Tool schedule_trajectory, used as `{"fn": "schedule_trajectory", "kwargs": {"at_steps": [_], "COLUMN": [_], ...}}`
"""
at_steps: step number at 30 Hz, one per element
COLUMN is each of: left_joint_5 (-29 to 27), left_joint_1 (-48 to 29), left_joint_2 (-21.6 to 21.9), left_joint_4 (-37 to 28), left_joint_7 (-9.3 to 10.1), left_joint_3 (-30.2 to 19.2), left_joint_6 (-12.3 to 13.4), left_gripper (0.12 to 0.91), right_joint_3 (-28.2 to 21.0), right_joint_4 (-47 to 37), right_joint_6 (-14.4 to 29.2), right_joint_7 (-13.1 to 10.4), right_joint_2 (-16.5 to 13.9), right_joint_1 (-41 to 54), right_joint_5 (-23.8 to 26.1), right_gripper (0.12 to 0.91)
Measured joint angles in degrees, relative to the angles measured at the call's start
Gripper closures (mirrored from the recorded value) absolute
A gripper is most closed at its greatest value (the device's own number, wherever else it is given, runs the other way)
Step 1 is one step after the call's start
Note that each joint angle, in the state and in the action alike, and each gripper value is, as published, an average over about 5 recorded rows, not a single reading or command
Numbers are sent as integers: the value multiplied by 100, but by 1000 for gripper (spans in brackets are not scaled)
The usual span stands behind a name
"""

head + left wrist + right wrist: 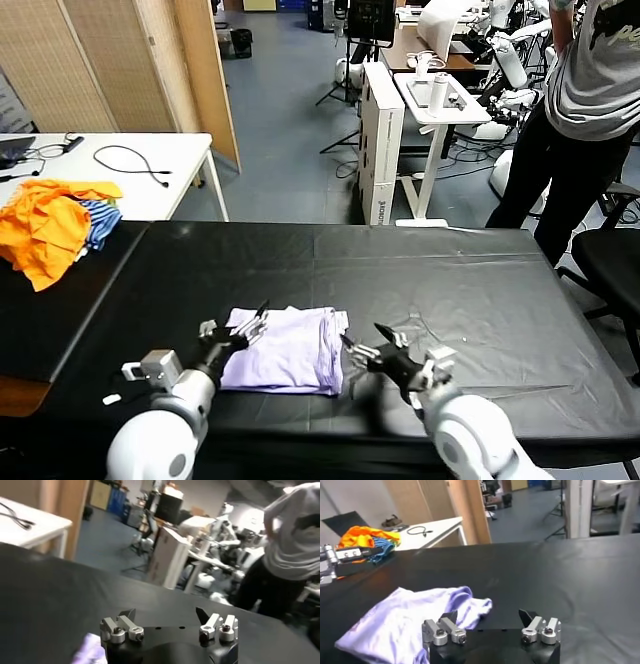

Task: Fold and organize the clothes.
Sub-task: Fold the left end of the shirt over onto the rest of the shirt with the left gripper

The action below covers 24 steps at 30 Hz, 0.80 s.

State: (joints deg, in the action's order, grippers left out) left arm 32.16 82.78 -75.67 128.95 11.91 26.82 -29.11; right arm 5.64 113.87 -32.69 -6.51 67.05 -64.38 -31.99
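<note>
The clothes, a pale lavender T-shirt, lie folded in a rough rectangle on the black table, near its front edge. My left gripper hovers open at the shirt's left edge, holding nothing. My right gripper stands open just off the shirt's right edge, also holding nothing. In the left wrist view the left gripper has its jaws wide apart, and a corner of the shirt shows beside it. In the right wrist view the right gripper is open, with the rumpled shirt lying ahead of it.
A pile of orange garments with a striped one sits at the table's far left. A white table with cables stands behind it. A person and a black chair are at the right.
</note>
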Motion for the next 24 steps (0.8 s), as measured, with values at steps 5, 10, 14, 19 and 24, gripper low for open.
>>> {"fn": "schedule_trajectory", "kwargs": {"at_steps": [5, 10, 14, 19, 24], "left_joint_5": [-68, -111, -119, -169, -91], "left_joint_1": [115, 140, 147, 170, 181], "left_joint_2": [-19, -33, -23, -59, -203], "left_joint_4": [-1, -34, -118, -293, -549], "left_joint_7": [-6, -11, -109, -534, -925], "left_joint_3": [129, 213, 300, 446, 665], "left_joint_6": [12, 11, 38, 281, 508], "left_gripper": [123, 123, 123, 123, 123], "right_joint_3": [-225, -200, -65, 289, 894], "right_joint_4": [-308, -217, -25, 263, 730], "right_joint_6": [-351, -385, 49, 444, 527], "right_joint_7": [-139, -61, 146, 303, 337], "right_joint_2": [142, 44, -63, -193, -400], "right_joint_1": [219, 153, 25, -208, -652], "right_joint_5": [383, 494, 236, -115, -453], "right_gripper": [118, 118, 118, 118, 118]}}
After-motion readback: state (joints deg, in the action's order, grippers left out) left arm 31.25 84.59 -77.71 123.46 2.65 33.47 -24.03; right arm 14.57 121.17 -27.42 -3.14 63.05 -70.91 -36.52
